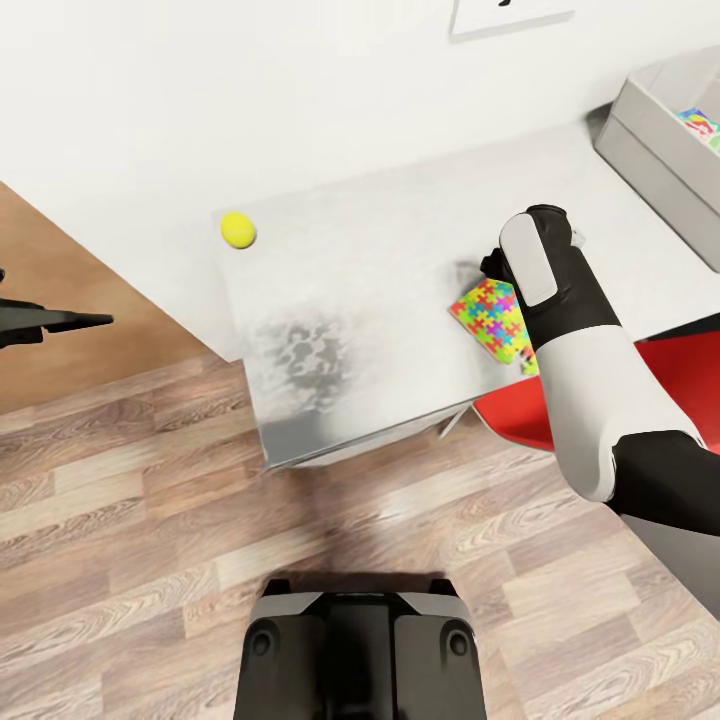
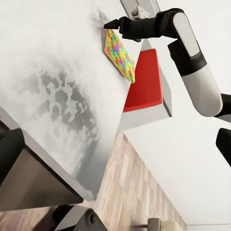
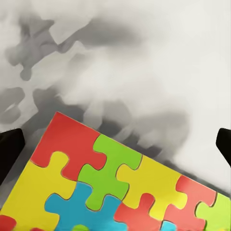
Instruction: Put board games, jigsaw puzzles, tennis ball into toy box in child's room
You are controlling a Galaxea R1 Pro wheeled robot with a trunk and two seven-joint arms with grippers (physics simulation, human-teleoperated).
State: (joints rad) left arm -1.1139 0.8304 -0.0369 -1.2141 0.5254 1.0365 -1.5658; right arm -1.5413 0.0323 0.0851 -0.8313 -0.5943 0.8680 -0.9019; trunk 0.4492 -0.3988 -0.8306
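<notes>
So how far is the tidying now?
Partly done: something colourful already lies in the toy box. In hand: the right gripper is at a jigsaw puzzle on the table, its fingers wide apart, nothing gripped yet. Left: that puzzle and the tennis ball.

A white wall [image 1: 250, 90] runs behind the pale grey worktop [image 1: 370, 270], whose surface carries mottled dark smudges. Wood-plank flooring [image 1: 130, 560] spreads below it. A red chair [image 1: 690, 385] is tucked under the worktop's near edge. A picture's lower edge [image 1: 510, 15] hangs on the wall.
</notes>
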